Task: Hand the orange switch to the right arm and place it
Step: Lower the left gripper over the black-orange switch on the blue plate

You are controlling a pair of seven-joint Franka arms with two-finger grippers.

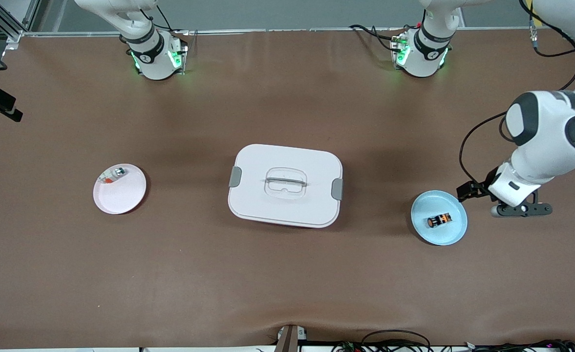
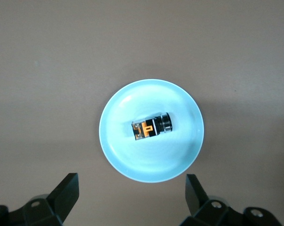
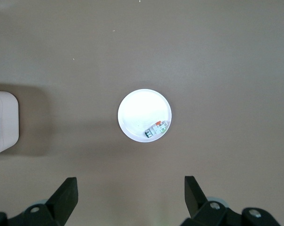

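The orange switch (image 1: 438, 220), a stubby black part with orange bands, lies on its side in the middle of a light blue plate (image 1: 421, 208). My left gripper (image 1: 521, 210) hangs over the table beside that plate, toward the left arm's end. It is open and empty. In the left wrist view the switch (image 2: 152, 127) lies on the plate (image 2: 118, 150), and the open gripper (image 2: 131, 188) stands clear of the plate's rim. My right gripper (image 3: 130, 188) is open and empty, high over the table. It shows at the far left edge of the front view.
A white lidded box (image 1: 285, 186) with a handle stands mid-table; its edge shows in the right wrist view (image 3: 3, 122). A pale pink plate (image 1: 121, 195) toward the right arm's end holds a small silver-and-red bit (image 1: 114, 174), also in the right wrist view (image 3: 157, 129).
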